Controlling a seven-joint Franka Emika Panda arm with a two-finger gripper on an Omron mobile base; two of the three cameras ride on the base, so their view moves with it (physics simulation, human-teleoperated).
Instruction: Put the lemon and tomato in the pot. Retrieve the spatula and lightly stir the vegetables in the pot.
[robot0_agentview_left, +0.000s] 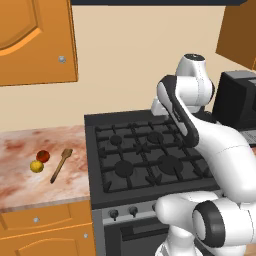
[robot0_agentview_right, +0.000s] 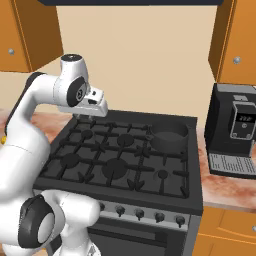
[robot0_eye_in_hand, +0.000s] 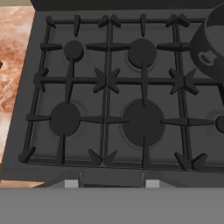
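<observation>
The yellow lemon (robot0_agentview_left: 36, 166) and the red tomato (robot0_agentview_left: 43, 156) lie touching on the marble counter left of the stove. The wooden spatula (robot0_agentview_left: 61, 165) lies just to their right. The dark pot (robot0_agentview_right: 169, 135) stands on the back right burner and also shows at the hand view's top right edge (robot0_eye_in_hand: 211, 41). My gripper (robot0_agentview_right: 86, 118) hangs above the stove's front left part, pointing down, far from the fruit and the pot. In the hand view its fingertips (robot0_eye_in_hand: 71, 183) stand apart with nothing between them, over the stove's front edge.
The black stove (robot0_agentview_left: 135, 150) has several burners under cast grates. A black coffee machine (robot0_agentview_right: 239, 131) stands on the counter to its right. Wooden wall cabinets (robot0_agentview_left: 35, 40) hang above the left counter (robot0_agentview_left: 20, 187), and my own arm hides the stove's right side in the left base view.
</observation>
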